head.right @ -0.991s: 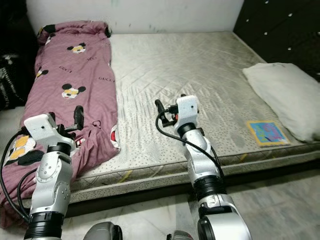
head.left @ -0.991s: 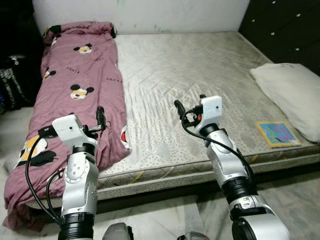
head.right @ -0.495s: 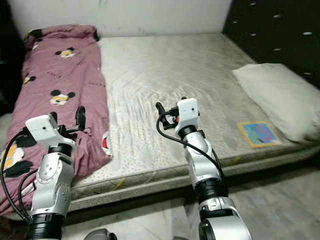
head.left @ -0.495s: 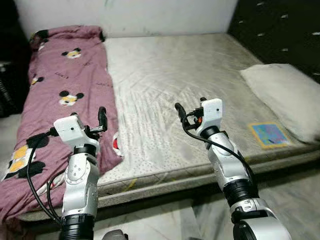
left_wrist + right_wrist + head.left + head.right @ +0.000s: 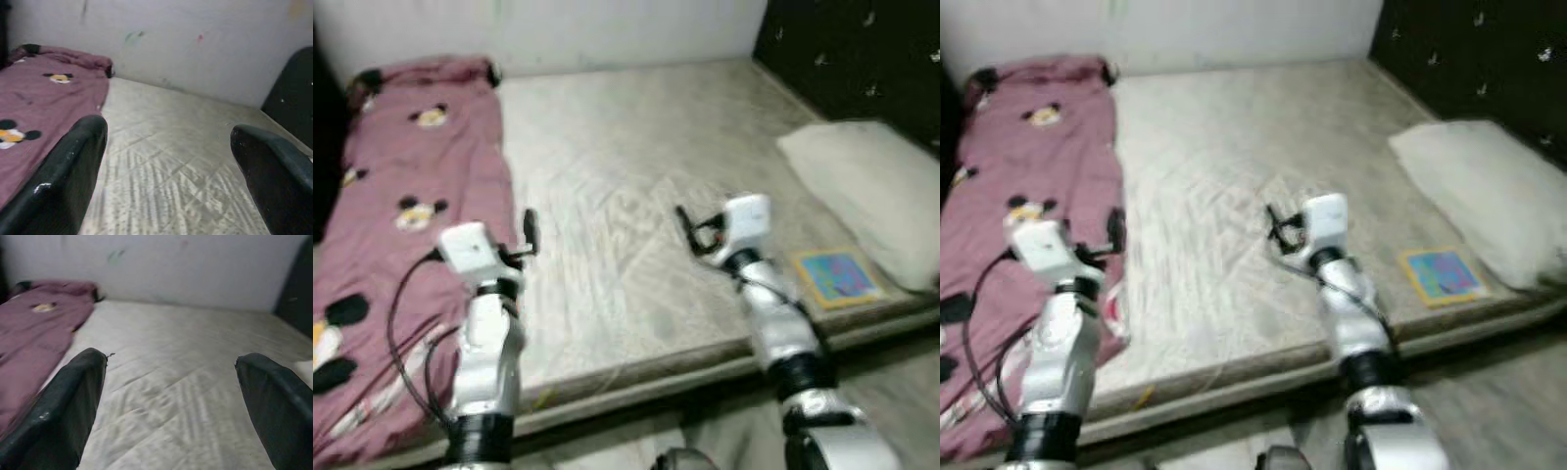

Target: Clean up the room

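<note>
Lying rumpled along the mattress (image 5: 626,186), a maroon cartoon-print blanket (image 5: 401,225); both pincers spread, holding nothing.

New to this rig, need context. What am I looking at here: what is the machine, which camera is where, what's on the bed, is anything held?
It is a humanoid robot standing at the side of a bed. Two pictures come from a stereo camera on its head, looking down past both silver arms. The other two come from wrist cameras looking out between each gripper's black fingers. The left gripper and right gripper hang over the mattress, both open and holding nothing. On the mattress lie a maroon cartoon-print blanket along the robot's left, a white pillow on the right, and a small colourful book near the front edge. The head views are blurred.
</note>
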Available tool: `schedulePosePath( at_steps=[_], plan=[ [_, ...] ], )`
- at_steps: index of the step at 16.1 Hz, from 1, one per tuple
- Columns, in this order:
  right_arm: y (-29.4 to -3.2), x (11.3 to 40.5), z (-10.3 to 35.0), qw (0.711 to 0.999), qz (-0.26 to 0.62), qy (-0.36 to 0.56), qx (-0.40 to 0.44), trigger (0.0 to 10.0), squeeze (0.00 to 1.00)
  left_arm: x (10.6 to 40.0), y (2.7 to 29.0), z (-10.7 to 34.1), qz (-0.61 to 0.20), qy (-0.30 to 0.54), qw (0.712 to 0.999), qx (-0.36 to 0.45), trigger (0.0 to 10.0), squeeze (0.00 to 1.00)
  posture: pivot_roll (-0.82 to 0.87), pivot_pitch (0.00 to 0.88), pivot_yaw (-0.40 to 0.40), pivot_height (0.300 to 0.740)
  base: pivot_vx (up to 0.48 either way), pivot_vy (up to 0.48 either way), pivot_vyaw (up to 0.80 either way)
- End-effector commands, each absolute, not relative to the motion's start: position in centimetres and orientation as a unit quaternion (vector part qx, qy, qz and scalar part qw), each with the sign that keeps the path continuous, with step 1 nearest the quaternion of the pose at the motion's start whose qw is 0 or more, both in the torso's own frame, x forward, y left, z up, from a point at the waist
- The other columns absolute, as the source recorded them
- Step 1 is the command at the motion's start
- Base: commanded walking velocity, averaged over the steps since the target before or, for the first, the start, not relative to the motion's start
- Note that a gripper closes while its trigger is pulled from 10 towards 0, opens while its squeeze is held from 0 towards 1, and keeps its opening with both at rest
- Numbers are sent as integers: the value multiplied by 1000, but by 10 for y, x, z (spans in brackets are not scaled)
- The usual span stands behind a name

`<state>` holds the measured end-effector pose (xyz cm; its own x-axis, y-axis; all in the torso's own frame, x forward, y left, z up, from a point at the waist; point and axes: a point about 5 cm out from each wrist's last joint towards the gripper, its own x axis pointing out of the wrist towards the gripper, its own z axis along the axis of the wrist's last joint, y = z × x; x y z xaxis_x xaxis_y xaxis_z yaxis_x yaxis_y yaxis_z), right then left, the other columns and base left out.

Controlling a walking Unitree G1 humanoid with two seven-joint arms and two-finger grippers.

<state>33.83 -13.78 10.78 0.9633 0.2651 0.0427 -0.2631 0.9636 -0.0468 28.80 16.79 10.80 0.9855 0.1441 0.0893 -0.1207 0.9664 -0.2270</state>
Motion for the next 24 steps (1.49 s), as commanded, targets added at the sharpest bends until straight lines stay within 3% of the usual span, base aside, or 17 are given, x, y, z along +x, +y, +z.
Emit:
schedulePosePath(
  at_steps=[1,4,8,24],
  plan=[
    [-123,340,113,987,154,-33,-14,10000,0,285,182,102,93,-39,990,-101,10000,0,9,0,-30,740,0,0,0],
    [-123,341,113,987,154,-32,-23,10000,0,287,181,102,86,-40,989,-112,10000,0,6,0,-30,740,0,111,0],
    [-123,342,113,987,155,-32,-27,10000,0,287,180,103,89,-39,989,-115,10000,0,5,0,-30,740,0,480,464],
    [-120,342,109,986,165,-16,-34,10000,0,288,179,102,85,-39,988,-122,10000,0,3,0,-33,740,0,480,0]
  ],
)
